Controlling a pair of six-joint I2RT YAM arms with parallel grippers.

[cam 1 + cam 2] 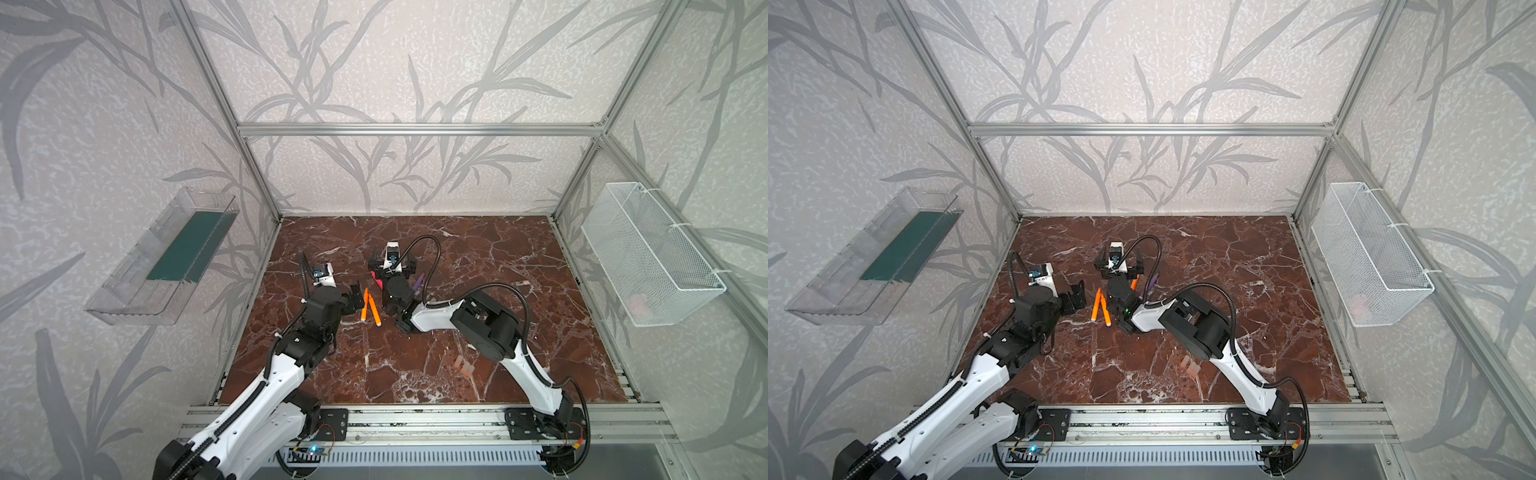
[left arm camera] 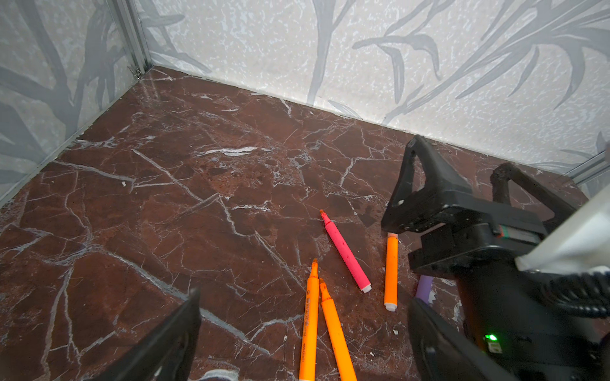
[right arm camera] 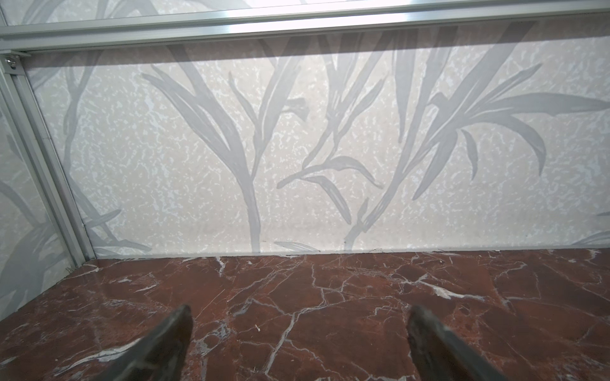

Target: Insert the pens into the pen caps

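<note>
a: the left end effector (image 1: 356, 296) stands wide and empty, raised and just beside a pair of slim orange marker pens (image 1: 364, 307) that lie side by side, meeting near their tips, on the red-brown marbled desk (image 1: 519, 257).
b: and the right end effector (image 3: 300, 315)?
a: spread wide too, holding nothing. between its jaws i see only bare desk and the leaf-patterned back wall (image 3: 297, 148). beside and beneath it lie a red-pink marker pen (image 2: 346, 254), a third orange marker pen (image 2: 391, 270) and a purple marker pen (image 2: 424, 287), the last partly hidden by its body.
b: where are the caps?
a: the small pale translucent pen caps (image 1: 464, 366) sit near the front of the desk, close by the right arm (image 1: 486, 320), well apart from both end effectors and from every pen. i can't count them surely.
b: what could go wrong?
a: i'd guess the touching orange pair is the trap. jaws closing there may catch both, or nudge one so it rolls on the glossy top. the two end effectors are near each other, so a careless reach may knock them together. a pen gripped crooked would likely miss a cap's small mouth, or push the cap away, since nothing holds it.
</note>
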